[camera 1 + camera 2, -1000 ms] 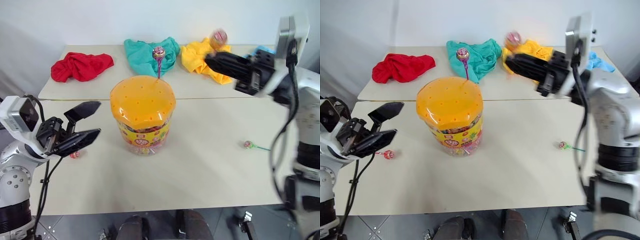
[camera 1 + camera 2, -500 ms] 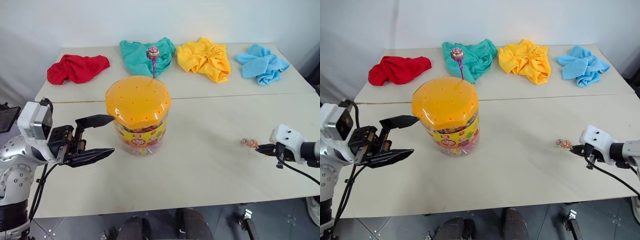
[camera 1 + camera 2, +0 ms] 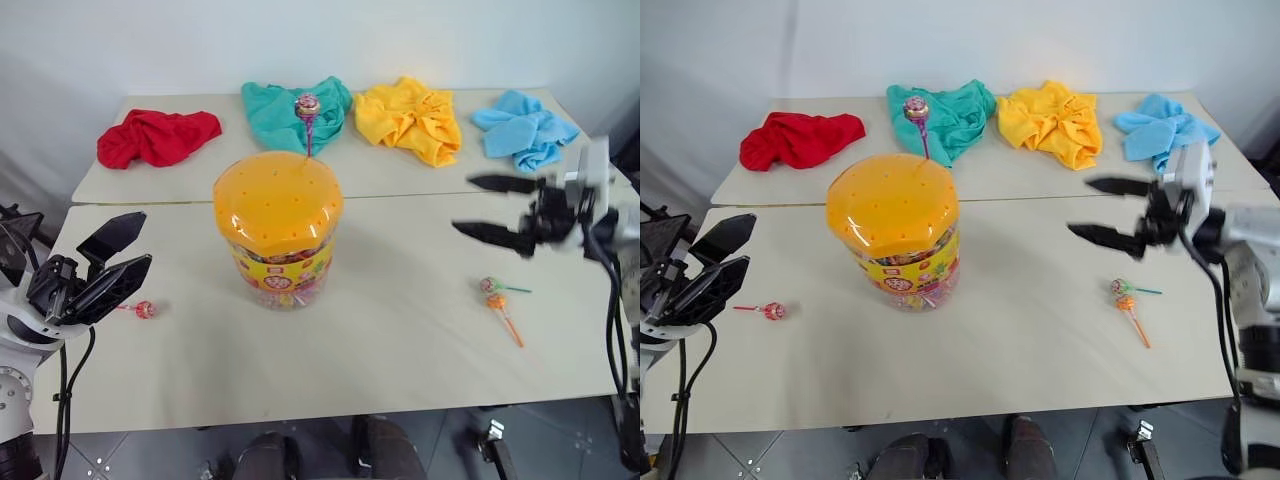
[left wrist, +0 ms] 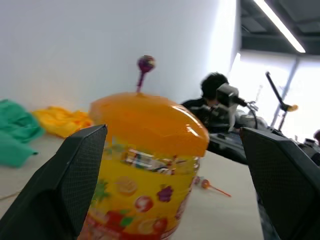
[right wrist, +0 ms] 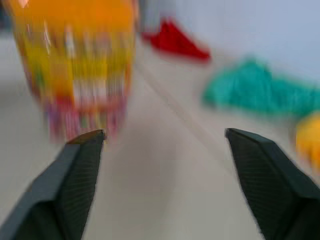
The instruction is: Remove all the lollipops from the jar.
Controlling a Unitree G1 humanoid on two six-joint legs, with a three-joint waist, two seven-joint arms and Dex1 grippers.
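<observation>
From the head camera I see the jar (image 3: 279,228) mid-table, one lollipop (image 3: 308,105) standing up from its lid. Another (image 3: 145,310) lies by my left gripper (image 3: 112,264), whose fingers are spread and empty. Two more (image 3: 490,286) lie on the table at the right, below my right gripper (image 3: 492,209), also spread, empty. My left wrist camera faces the jar (image 4: 145,165). My right wrist camera shows it (image 5: 75,65) blurred.

Two pale beige tables (image 3: 400,340) stand edge to edge against a plain white wall (image 3: 300,40). Grey tiled floor (image 3: 150,455) shows below. A ceiling strip light (image 4: 277,22) glows overhead.
</observation>
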